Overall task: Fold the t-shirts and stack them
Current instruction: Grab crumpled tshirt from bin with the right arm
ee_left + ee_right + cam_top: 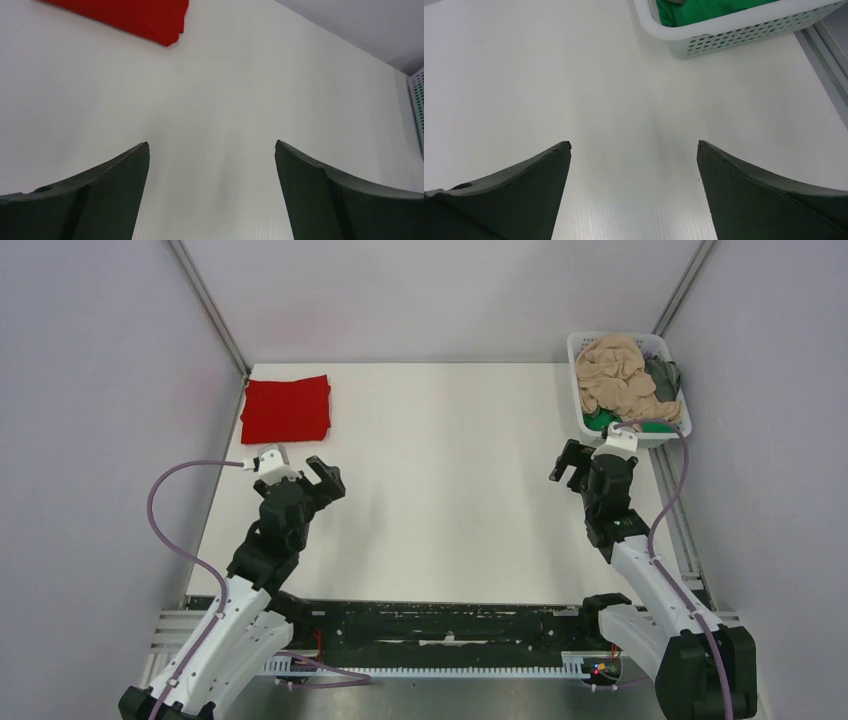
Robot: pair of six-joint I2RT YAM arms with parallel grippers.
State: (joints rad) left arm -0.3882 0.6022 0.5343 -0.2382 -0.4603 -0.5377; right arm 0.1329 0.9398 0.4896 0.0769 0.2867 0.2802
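Red shirt (286, 410) folded far left; beige shirt (615, 375), green shirt (704, 7), grey shirt (665, 375) wait in basket (744, 35); left gripper (212, 145), right gripper (634, 144) spread empty.

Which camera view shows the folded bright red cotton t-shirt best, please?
The top external view: the folded bright red cotton t-shirt shows whole, at the far left. The left wrist view catches only one corner at its top edge; the right wrist view shows none of it.

white table (440, 490), folded red t-shirt (286, 409), laundry basket (577, 390)
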